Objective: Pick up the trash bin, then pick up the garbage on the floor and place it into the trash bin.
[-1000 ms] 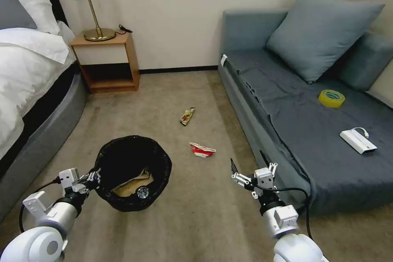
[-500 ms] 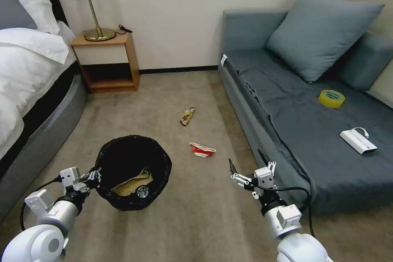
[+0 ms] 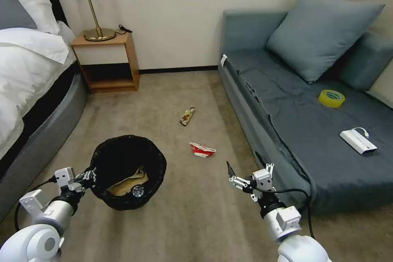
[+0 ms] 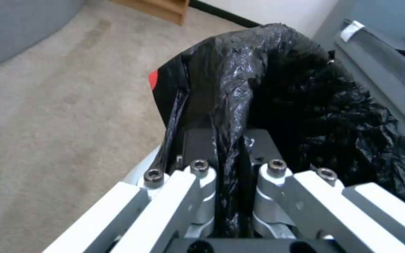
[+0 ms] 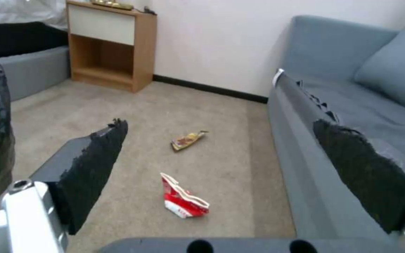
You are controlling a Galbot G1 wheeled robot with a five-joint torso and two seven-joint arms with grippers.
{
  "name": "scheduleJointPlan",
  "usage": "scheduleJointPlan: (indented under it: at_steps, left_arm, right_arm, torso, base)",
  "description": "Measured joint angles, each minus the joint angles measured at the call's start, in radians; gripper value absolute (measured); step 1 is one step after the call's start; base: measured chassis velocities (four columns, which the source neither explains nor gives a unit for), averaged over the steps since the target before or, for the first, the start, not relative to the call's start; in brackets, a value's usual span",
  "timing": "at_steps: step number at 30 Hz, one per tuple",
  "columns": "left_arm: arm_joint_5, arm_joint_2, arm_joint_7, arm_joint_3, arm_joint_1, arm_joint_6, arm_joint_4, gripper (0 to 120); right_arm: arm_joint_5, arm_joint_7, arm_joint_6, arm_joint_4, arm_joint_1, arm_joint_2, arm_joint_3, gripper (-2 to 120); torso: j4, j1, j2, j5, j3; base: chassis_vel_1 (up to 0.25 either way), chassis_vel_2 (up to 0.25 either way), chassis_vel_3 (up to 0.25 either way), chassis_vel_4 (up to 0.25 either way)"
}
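The trash bin (image 3: 127, 172), round with a crinkly black liner, hangs low over the carpet at lower left, its near rim (image 4: 230, 116) pinched by my left gripper (image 3: 88, 176), which is shut on it. Inside lie a crumpled brown paper bag (image 3: 125, 183) and a clear bottle (image 3: 138, 190). A crushed red-and-white carton (image 3: 202, 149) (image 5: 182, 201) lies on the carpet ahead. A gold-brown snack wrapper (image 3: 188, 116) (image 5: 187, 140) lies farther off. My right gripper (image 3: 245, 166) hovers open above the floor near the sofa's edge, short of the carton, empty.
A grey sofa (image 3: 303, 131) runs along the right with a cushion, a yellow tape roll (image 3: 331, 98) and a white box with cable (image 3: 357, 140). A bed (image 3: 28, 86) lines the left. A wooden nightstand (image 3: 107, 63) with a lamp stands at the back wall.
My left arm has shifted the bin slightly left. My right gripper has crept left a little, still open.
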Motion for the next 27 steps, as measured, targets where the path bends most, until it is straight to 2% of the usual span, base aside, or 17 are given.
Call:
scheduleJointPlan:
  at_steps: [6, 14, 27]
  left_arm:
    - [0.021, 0.0, -0.008, -0.028, 0.0, -0.01, 0.005, 5]
    - [0.027, -0.001, -0.011, -0.054, 0.002, -0.019, 0.003, 5]
    - [0.032, -0.007, -0.012, -0.062, -0.002, -0.02, -0.001, 5]
  right_arm:
    - [-0.001, -0.006, 0.01, 0.0, -0.004, 0.0, -0.005, 100]
    - [0.003, -0.009, 0.012, -0.006, 0.012, -0.004, -0.021, 100]
    - [0.015, -0.012, 0.012, -0.024, 0.04, -0.016, -0.052, 100]
  torso:
    - [0.0, 0.0, 0.0, 0.0, 0.0]
    - [0.0, 0.0, 0.0, 0.0001, 0.0]
    - [-0.0001, 0.0, 0.0, -0.0001, 0.0]
  base:
    - [-0.032, 0.019, 0.031, -0.029]
    - [-0.106, 0.119, 0.11, -0.118]
    - [-0.147, 0.133, 0.14, -0.145]
